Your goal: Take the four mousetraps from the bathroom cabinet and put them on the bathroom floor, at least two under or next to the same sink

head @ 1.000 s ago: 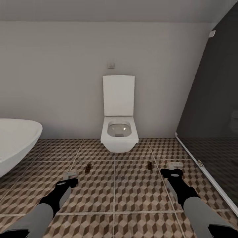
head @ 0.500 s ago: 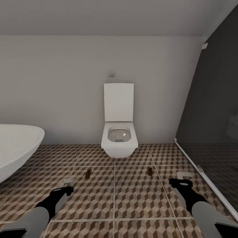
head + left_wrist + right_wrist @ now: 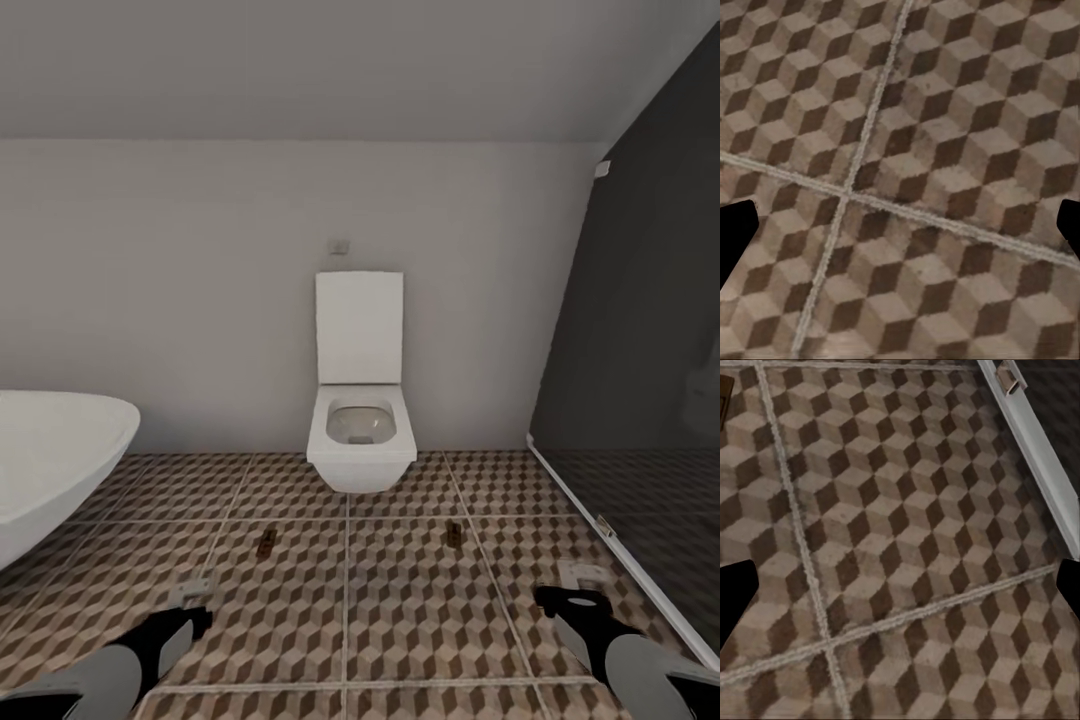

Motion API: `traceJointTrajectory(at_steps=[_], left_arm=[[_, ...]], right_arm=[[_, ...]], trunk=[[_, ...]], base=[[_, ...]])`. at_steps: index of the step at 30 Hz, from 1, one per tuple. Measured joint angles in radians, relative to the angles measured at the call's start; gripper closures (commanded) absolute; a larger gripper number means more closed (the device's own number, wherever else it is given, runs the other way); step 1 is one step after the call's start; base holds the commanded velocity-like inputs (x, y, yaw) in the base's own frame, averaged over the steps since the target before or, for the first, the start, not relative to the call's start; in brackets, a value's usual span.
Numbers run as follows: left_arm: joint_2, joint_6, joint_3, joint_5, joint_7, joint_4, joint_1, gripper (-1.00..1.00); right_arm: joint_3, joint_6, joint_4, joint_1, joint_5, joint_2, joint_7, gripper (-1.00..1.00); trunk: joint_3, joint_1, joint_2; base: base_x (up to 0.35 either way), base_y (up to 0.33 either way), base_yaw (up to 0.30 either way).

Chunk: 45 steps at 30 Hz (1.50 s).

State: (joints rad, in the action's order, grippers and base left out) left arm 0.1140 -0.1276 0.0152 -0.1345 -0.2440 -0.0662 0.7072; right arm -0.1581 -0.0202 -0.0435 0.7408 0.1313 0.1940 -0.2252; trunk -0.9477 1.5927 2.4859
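Two traps (image 3: pixel 266 544) (image 3: pixel 453 533) on floor (image 3: pixel 400 620) before toilet (image 3: pixel 361 440), sliding lower as view tilts up; left gripper (image 3: pixel 196 589) and right gripper (image 3: pixel 583 574) spread wide, empty; white sink nearby at left.

The head camera sits high and looks forward and a bit down. It faces a far wall with a toilet (image 3: pixel 361 400) and sees a wide stretch of floor (image 3: pixel 420 610) in front of it. The left wrist camera looks down at the floor (image 3: pixel 945 135) from close up. The right wrist camera also looks down from close, at floor (image 3: pixel 907 547) beside a white rail (image 3: pixel 1035 457). That rail (image 3: pixel 610 550) shows at the right of the head view too. All three views share the floor.
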Motion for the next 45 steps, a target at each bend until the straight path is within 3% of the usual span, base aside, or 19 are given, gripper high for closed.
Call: traceJointTrajectory(at_steps=[6,19,34,45], left_arm=[[0.001,0.049,0.001,-0.002,-0.001,0.046,-0.007,-1.0],[0.004,0.071,0.001,-0.008,-0.001,0.06,-0.014,-1.0],[0.007,0.074,0.001,-0.106,0.001,0.062,-0.027,-1.0],[0.01,0.076,0.001,-0.125,0.002,0.062,-0.09,-1.0]], right_arm=[[0.001,-0.039,0.054,-0.008,0.003,0.004,0.0,-1.0],[0.0,-0.053,0.071,-0.011,0.004,0.005,0.0,-1.0],[-0.001,-0.056,0.073,-0.094,0.001,0.006,0.0,-1.0],[0.0,-0.057,0.073,-0.157,0.002,0.004,0.0,-1.0]], trunk=[[0.019,-0.023,-0.042],[0.06,-0.073,-0.133],[0.107,-0.13,-0.238],[0.141,-0.173,-0.315]], base=[[0.0,0.0,0.0],[0.0,0.0,0.0],[0.0,0.0,0.0],[0.0,0.0,0.0]])
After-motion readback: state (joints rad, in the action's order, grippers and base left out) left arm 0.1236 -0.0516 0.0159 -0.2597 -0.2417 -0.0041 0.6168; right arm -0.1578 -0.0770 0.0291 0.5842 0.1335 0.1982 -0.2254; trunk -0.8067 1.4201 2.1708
